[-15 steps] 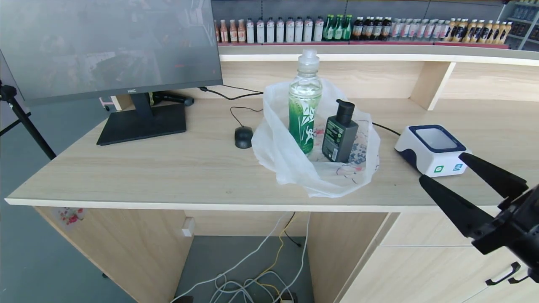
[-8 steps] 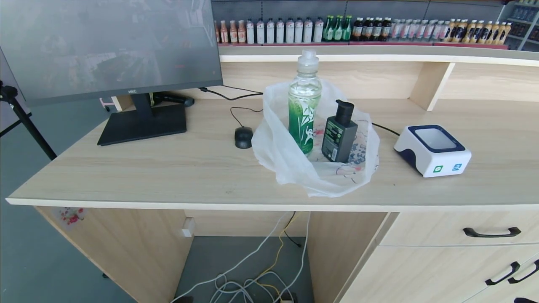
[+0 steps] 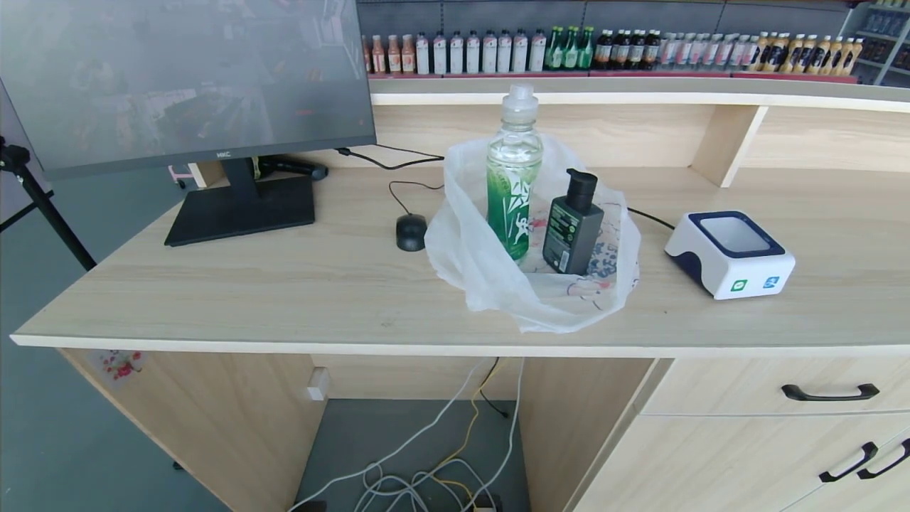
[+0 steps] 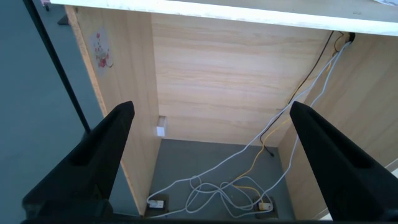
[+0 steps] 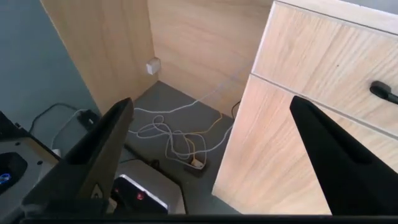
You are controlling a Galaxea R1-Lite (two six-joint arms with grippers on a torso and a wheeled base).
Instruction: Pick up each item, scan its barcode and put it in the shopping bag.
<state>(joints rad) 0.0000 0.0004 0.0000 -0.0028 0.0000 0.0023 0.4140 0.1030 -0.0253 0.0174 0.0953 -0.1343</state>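
Shopping bag [image 3: 490,284] spread open on counter [image 3: 284,299], near middle. Drink bottle [image 3: 513,185] and pump bottle [image 3: 573,229] stood upright inside bag, drink bottle at left, pump bottle just beside it at right. Barcode scanner [image 3: 731,254] placed on counter right of bag, apart from it. Mouse [image 3: 411,232] set just left of bag. Monitor [image 3: 185,78] positioned at far left, behind mouse. Bottle rows [image 3: 604,50] shelved behind counter. Cables [image 3: 419,483] piled on floor beneath counter; drawers [image 3: 746,387] fitted below at right.

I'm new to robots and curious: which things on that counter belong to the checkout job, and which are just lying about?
Job: green bottle, dark pump bottle, shopping bag, barcode scanner.
Lying about: monitor, mouse, shelved bottles, floor cables.
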